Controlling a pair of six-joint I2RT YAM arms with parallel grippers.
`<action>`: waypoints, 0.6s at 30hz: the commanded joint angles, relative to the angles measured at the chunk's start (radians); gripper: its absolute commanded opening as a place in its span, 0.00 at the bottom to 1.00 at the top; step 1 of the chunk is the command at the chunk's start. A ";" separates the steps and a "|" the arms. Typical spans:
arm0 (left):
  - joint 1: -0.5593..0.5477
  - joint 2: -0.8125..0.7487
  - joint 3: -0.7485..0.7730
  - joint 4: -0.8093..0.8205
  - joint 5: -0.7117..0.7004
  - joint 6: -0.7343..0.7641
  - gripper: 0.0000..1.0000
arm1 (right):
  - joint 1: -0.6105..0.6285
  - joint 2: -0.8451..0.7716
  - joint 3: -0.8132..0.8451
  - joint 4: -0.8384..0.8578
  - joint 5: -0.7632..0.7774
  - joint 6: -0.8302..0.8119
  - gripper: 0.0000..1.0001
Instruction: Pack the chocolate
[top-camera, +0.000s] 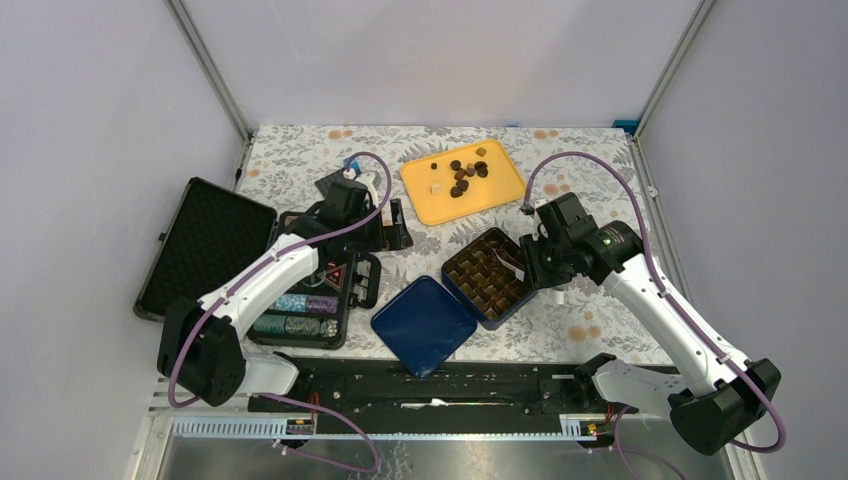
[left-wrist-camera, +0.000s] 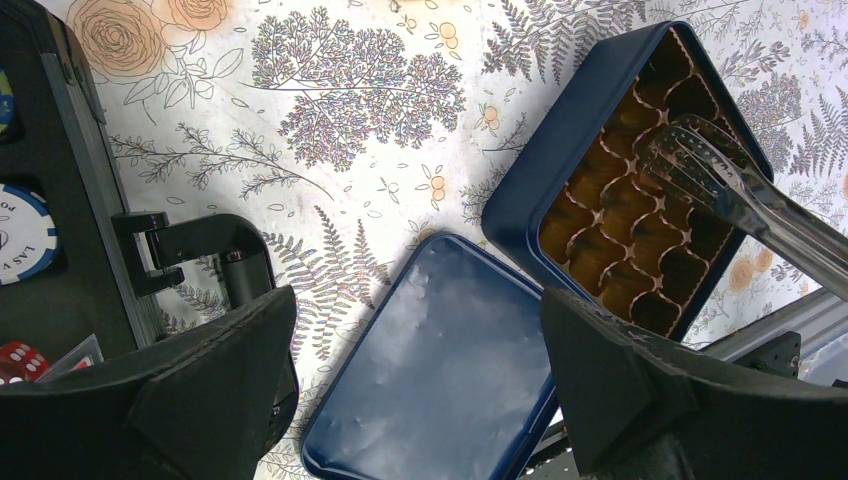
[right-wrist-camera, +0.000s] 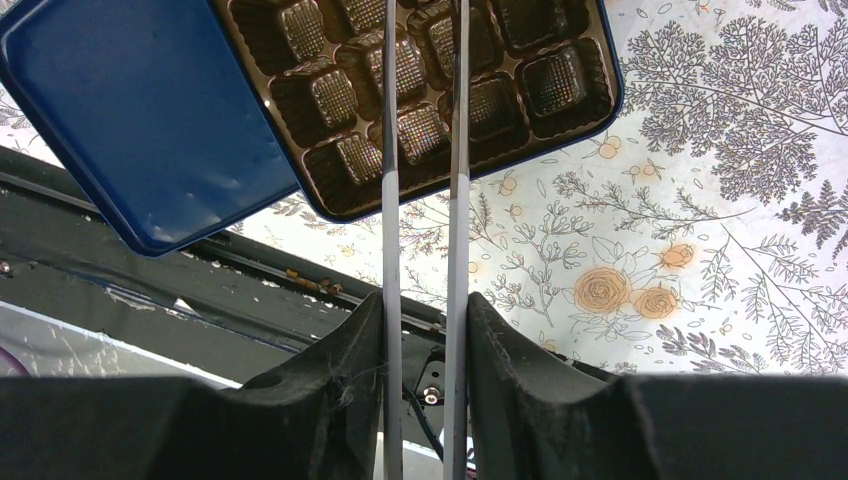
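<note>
The chocolate (top-camera: 465, 175), several dark pieces and a pale one, lies on a yellow tray (top-camera: 425, 205) at the back of the table. A blue tin (top-camera: 487, 278) (left-wrist-camera: 520, 200) with a brown moulded insert (right-wrist-camera: 330, 100) stands in front of the tray. Its lid (top-camera: 424, 325) (left-wrist-camera: 450, 370) (right-wrist-camera: 130, 120) lies beside it. My right gripper (top-camera: 545, 262) (right-wrist-camera: 425, 310) is shut on metal tongs (left-wrist-camera: 720, 180) (right-wrist-camera: 458, 150), and their tips hang over the tin with no piece between them. My left gripper (top-camera: 392, 228) (left-wrist-camera: 420, 320) hovers open, left of the tin.
An open black case (top-camera: 205, 245) with poker chips (top-camera: 300, 310) (left-wrist-camera: 20, 235) and red dice (left-wrist-camera: 15, 360) sits at the left under my left arm. The table's near edge and a black rail (top-camera: 450, 385) run just in front of the lid.
</note>
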 joint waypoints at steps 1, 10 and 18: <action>-0.006 -0.020 0.022 0.043 0.003 0.001 0.99 | 0.010 -0.018 0.012 0.007 -0.023 0.010 0.31; -0.013 -0.001 0.023 0.051 0.010 -0.002 0.99 | 0.011 -0.015 0.037 -0.002 -0.007 -0.004 0.35; -0.026 0.004 0.030 0.052 0.004 0.000 0.99 | 0.011 -0.023 0.030 0.001 -0.002 0.000 0.40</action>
